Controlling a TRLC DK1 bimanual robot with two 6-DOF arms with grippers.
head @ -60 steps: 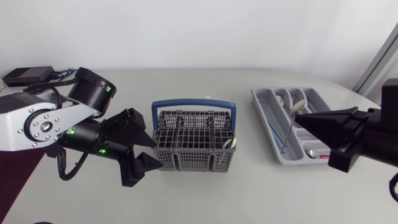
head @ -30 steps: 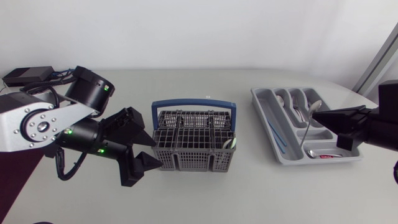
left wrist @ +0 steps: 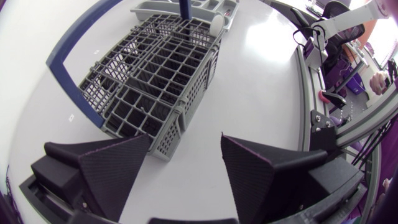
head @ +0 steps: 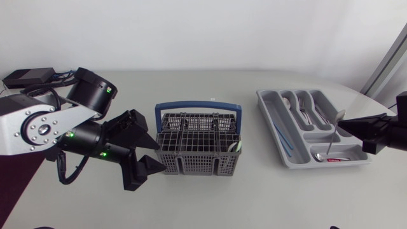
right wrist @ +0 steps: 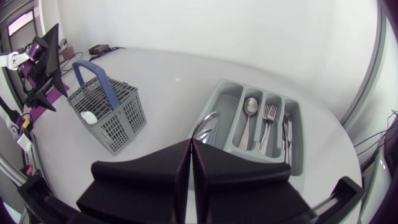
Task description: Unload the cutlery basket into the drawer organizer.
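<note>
The grey cutlery basket [head: 197, 145] with a blue handle stands mid-table, a pale spoon [head: 234, 147] left in its right corner. My left gripper [head: 160, 158] is open just left of the basket; in the left wrist view the basket [left wrist: 155, 81] lies ahead of the spread fingers [left wrist: 106, 168]. The grey drawer organizer [head: 270, 102] sits at the right. My right gripper [head: 346, 125] is shut on a metal spoon [head: 333, 137] that hangs over the organizer's right part. In the right wrist view the spoon [right wrist: 207, 123] sticks out past the closed fingertips, above the organizer [right wrist: 217, 99].
Spoons [right wrist: 250, 109], forks [right wrist: 268, 117] and knives [right wrist: 287, 130] lie in the organizer's compartments, with a blue piece [head: 282, 137] in its left slot. A black box [head: 28, 76] with cables sits at the far left of the table.
My right gripper has drawn back to the right with the spoon, carrying it from the organizer's middle to its right part. The left arm has stayed put.
</note>
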